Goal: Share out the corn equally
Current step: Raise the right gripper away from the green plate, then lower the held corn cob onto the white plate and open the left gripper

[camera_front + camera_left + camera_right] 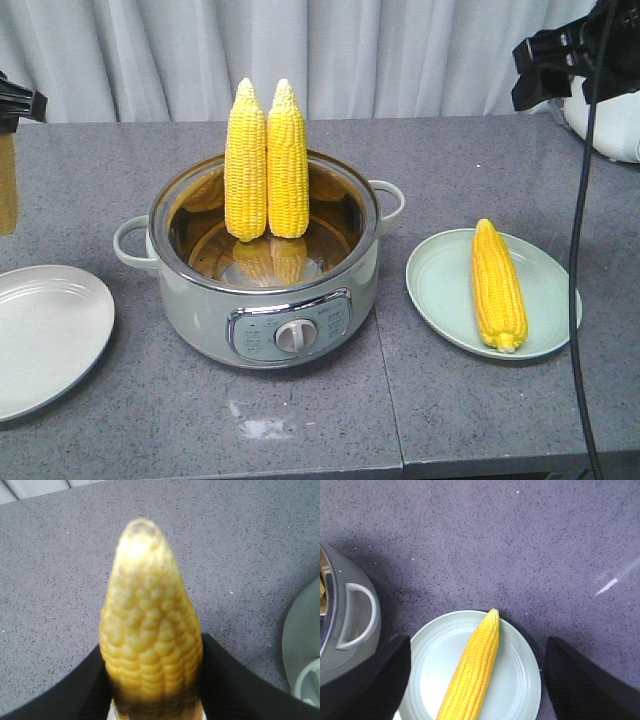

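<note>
Two corn cobs (266, 165) stand upright, tips up, leaning together inside the grey electric pot (200, 310) at the table's middle. A third corn cob (497, 285) lies on the pale green plate (440, 280) to the right of the pot. In the left wrist view my left gripper (151, 645) is shut on a fourth corn cob (147, 605), tip pointing away, above bare table. In the front view that cob (7, 185) shows at the far left edge, above the empty left plate (45, 335). My right gripper (477, 641) hangs open above the right plate (520, 680) and its cob (475, 670).
The pot's side handles (128, 245) stick out left and right. A black cable (580, 250) hangs down across the right plate's edge. A white object (615, 125) sits at the back right. A seam (385, 400) splits the grey tabletop.
</note>
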`<state>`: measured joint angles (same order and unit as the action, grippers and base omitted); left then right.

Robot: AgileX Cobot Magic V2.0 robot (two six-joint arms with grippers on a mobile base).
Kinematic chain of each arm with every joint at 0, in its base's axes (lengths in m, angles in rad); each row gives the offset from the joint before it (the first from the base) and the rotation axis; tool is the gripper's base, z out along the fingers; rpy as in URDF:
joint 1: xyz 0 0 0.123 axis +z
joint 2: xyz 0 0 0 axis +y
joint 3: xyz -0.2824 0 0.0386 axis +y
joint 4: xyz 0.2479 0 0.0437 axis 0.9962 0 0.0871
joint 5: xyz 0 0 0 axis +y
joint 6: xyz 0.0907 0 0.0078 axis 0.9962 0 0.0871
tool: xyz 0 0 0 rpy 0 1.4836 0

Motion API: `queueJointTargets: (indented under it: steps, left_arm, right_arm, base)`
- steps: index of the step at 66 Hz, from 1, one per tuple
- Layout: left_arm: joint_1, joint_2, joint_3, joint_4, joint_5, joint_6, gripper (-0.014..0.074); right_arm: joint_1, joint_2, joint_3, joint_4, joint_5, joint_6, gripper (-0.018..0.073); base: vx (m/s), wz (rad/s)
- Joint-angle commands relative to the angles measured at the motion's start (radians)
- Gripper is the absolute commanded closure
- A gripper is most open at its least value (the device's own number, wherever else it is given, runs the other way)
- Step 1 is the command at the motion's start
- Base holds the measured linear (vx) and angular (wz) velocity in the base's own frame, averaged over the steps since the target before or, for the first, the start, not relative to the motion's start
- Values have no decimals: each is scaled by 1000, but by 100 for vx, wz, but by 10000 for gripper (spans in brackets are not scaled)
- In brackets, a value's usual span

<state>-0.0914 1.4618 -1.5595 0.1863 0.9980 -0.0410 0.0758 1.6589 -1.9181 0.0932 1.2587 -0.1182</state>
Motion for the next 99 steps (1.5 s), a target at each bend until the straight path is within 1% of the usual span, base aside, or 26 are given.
queueJointTargets:
  steps: [1,50,65,70,73,76,83,89,99]
  left_arm:
    - [3,-43,-34,5,-50,-12,397]
    - [3,-43,-34,5,-50,-12,397]
    - [0,-43,-34,4,-78,-15,397]
    - [0,-43,-34,-11,-48,-19,397]
    - [0,-42,-34,-28,-10,-9,397]
    - [0,-36,-34,-40,38,1,397]
    - [0,-18,-34,-43,155,-3,397]
    - [0,-3,-34,-61,241,-7,397]
    - [0,1,-26,-127,247,-2,397]
  right_arm:
    - [-3,-56,-30,-5,22,5,20]
    - [-3,-65,-30,-3,22,2,20]
    - [-3,-65,-30,-3,22,2,20]
    - [-3,-65,-30,-3,22,2,20]
    - [-3,-65,-30,-3,22,2,20]
    - [-3,-65,-30,-3,22,2,20]
    - [-3,-65,-30,-3,21,2,20]
    - [-3,-65,-30,-3,21,2,20]
    - [-3,-65,-30,-3,21,2,20]
  base:
    - [0,0]
    - [0,0]
    - [0,0]
    - [0,0]
    - [0,0]
    - [0,0]
    - [0,0]
    - [0,0]
    - [0,0]
